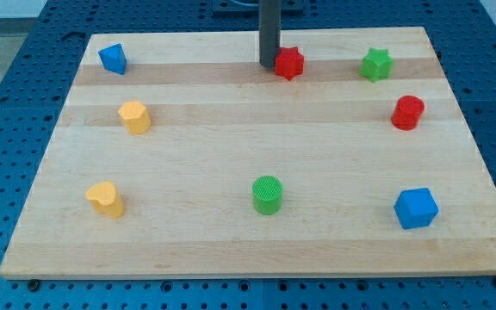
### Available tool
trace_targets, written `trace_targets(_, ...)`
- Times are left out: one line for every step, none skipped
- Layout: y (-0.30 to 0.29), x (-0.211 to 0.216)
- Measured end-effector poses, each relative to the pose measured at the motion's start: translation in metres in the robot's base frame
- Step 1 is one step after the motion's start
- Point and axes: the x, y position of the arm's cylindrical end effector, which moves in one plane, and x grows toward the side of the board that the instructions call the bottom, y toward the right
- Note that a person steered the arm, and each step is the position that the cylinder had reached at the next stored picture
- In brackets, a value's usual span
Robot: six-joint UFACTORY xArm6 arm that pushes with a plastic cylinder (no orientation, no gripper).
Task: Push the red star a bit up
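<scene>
The red star (289,63) lies near the view's top, a little right of centre, on the wooden board (257,146). My tip (268,66) is the lower end of a dark rod that comes down from the view's top edge. It stands just left of the red star, touching it or nearly so.
A green star (375,65) lies right of the red star. A red cylinder (408,113) is at the right. A blue cube (416,207), a green cylinder (267,195) and a yellow block (105,199) lie along the bottom. Another yellow block (134,117) and a blue block (113,58) are at the left.
</scene>
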Motion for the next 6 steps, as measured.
trace_targets(0.015,0.010)
trace_targets(0.038,0.010)
trace_targets(0.035,0.010)
trace_targets(0.017,0.033)
trace_targets(0.021,0.065)
trace_targets(0.057,0.075)
